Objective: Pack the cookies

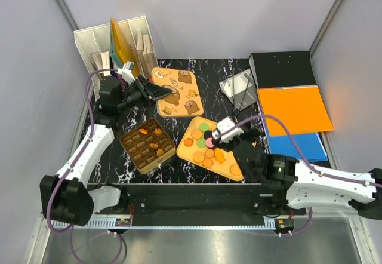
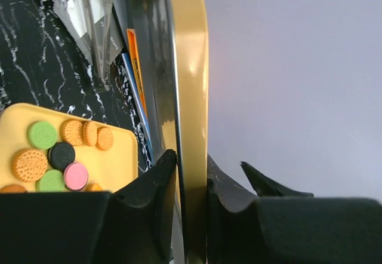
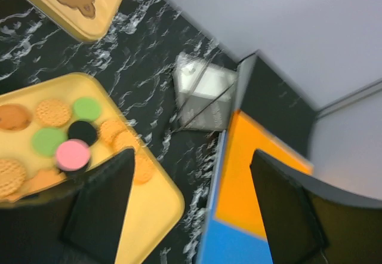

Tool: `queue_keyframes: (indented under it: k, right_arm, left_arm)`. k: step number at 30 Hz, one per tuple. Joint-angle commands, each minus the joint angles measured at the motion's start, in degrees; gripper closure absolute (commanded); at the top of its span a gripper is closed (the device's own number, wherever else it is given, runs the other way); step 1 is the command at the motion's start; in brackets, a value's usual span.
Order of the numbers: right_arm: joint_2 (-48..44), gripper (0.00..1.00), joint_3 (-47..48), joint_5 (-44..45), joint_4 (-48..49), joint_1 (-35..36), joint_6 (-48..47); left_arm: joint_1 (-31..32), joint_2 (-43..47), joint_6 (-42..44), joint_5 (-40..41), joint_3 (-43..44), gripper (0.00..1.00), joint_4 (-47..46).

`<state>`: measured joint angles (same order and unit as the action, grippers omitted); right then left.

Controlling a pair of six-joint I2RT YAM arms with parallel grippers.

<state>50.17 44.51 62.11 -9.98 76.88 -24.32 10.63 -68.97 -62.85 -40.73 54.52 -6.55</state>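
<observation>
The cookies lie on a yellow tray: tan rounds, a few green, one pink, two dark. They also show in the left wrist view and the right wrist view. A brown compartment tin left of the tray holds a few orange cookies. My left gripper is shut on the edge of the gold lid with bear pictures, seen edge-on in the left wrist view. My right gripper is open and empty over the tray's far right part.
A white file organiser stands at the back left. A grey foil packet lies at the back. Black, orange and blue folders lie at the right. Grey walls enclose the table.
</observation>
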Motion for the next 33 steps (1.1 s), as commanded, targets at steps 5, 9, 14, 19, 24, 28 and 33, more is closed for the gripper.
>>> queue_keyframes:
  k: [5, 9, 14, 19, 24, 28, 33]
  right_arm:
    - [-0.2, 0.23, 8.7, -39.7, -13.6, -31.4, 36.7]
    - [3.3, 0.23, 11.1, -43.9, -13.7, -33.3, 37.6]
    - [8.2, 0.23, 14.3, -49.4, -13.5, -34.3, 41.5]
    - [15.6, 0.26, 15.3, -61.8, -12.6, -41.0, 50.2]
    - [19.7, 0.39, 12.6, -75.5, -3.7, -42.7, 54.7]
    - [25.2, 0.44, 11.7, -87.2, 1.9, -42.7, 56.7]
    - [30.1, 0.55, 10.5, -94.2, 9.4, -42.7, 60.9]
  left_arm:
    - [-3.2, 8.8, 1.2, -0.8, -4.9, 0.98, -2.2]
    - [-3.4, 9.9, -1.7, -2.0, -7.3, 1.00, -7.0]
    - [-4.2, 9.8, -3.3, -3.0, -7.9, 1.00, -10.6]
    - [-7.6, 9.9, -3.4, -4.7, -8.3, 1.00, -8.9]
    - [-9.1, 11.6, -0.7, -3.9, -10.7, 1.00, -3.7]
    - [-9.2, 12.4, -2.0, -3.9, -12.0, 0.99, -5.7]
    - [-9.2, 10.4, -4.8, -4.4, -9.2, 0.99, -9.2]
